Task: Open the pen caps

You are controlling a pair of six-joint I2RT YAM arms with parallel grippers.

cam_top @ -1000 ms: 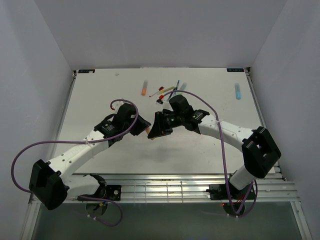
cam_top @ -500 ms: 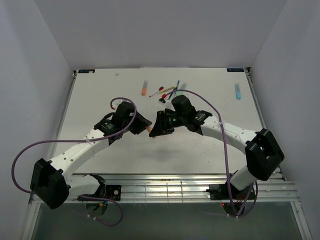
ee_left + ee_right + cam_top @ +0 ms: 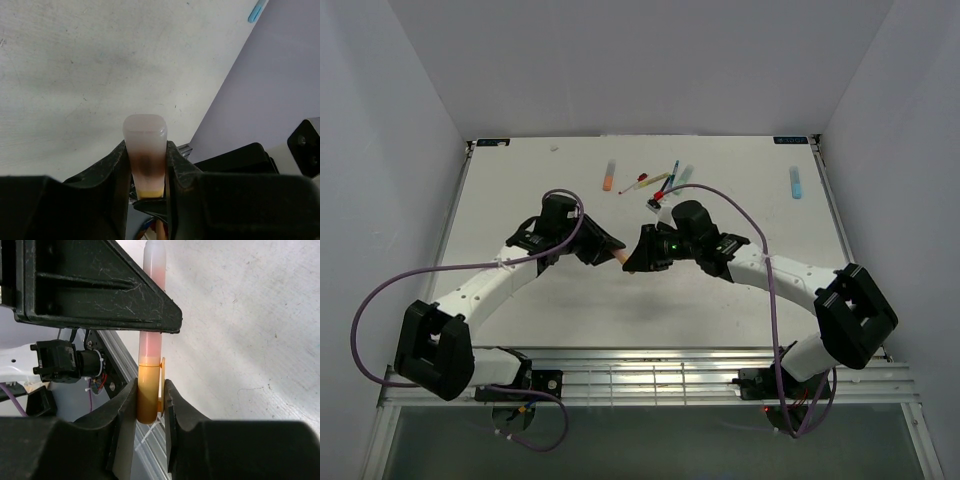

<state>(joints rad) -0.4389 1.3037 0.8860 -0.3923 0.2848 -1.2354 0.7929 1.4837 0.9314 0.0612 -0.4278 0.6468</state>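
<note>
Holding the barrel: our left gripper (image 3: 145, 150) is closed onto the translucent pen barrel (image 3: 145, 135). One finger presses each side, and the barrel's rounded end pokes out past the fingertips at the centre of the left wrist view.
Right gripper: we see our right gripper (image 3: 150, 395) pinched narrowly on the orange cap (image 3: 146, 400), with a finger touching each side of it.
Orange cap: it sits at the lower centre of the right wrist view, between the two fingers, with its clip toward the frame's right. It butts against the barrel with no gap that we can see, so it is still on.
Meeting point: in the top view both grippers come nose to nose at the middle of the white table (image 3: 520, 200), with the pen bridging them.
Other pens: at the upper centre of the top view a translucent pen with an orange end (image 3: 608, 177) lies alone. Near it on the right is a loose cluster of thin pens (image 3: 655, 182).
Blue pen: the blue pen (image 3: 795, 182) lies at the upper right of the top view, well apart from the others.
Cable: a purple cable (image 3: 365, 310) loops out at the lower left.
</note>
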